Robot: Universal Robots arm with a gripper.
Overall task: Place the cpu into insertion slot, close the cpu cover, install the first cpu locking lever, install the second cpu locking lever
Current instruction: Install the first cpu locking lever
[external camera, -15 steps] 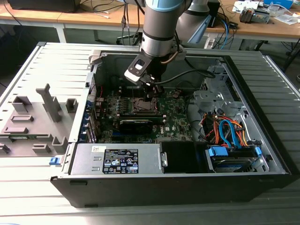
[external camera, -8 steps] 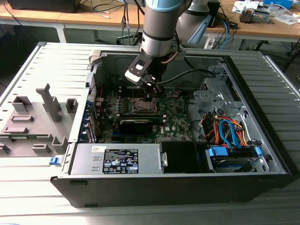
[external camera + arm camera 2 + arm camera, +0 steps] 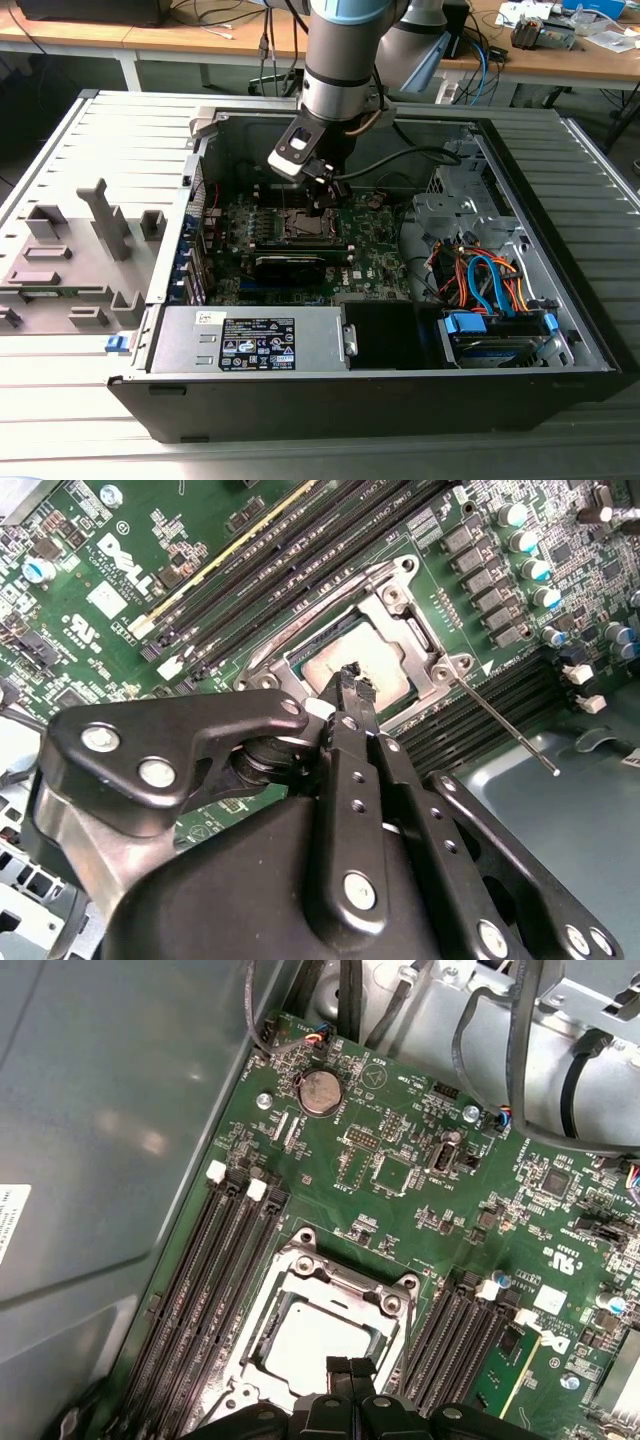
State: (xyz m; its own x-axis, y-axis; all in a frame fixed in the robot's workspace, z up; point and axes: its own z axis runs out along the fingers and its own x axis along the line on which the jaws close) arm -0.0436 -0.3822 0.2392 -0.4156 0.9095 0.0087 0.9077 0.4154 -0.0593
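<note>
The insertion slot [image 3: 345, 1285] is a square silver-rimmed socket on the green motherboard [image 3: 400, 1170] inside the open case. The cpu [image 3: 310, 1345] lies flat in it, its silver top showing in both wrist views [image 3: 375, 675]. The metal cpu cover [image 3: 400, 605] lies down around it as a frame. One thin locking lever [image 3: 505, 723] sticks out from a socket corner, away from the board. My gripper [image 3: 350, 680] hovers just above the cpu's edge, fingers [image 3: 336, 1366] shut together with nothing between them. In the exterior view the gripper [image 3: 325, 200] hangs over the socket [image 3: 300, 225].
Black memory slots [image 3: 215, 1280] flank the socket on both sides. A long black card [image 3: 290, 265] lies just in front of it. A power supply [image 3: 250, 340] and a drive cage with coloured cables [image 3: 490, 290] fill the case's front. Grey fixtures [image 3: 70, 250] stand at the exterior view's left.
</note>
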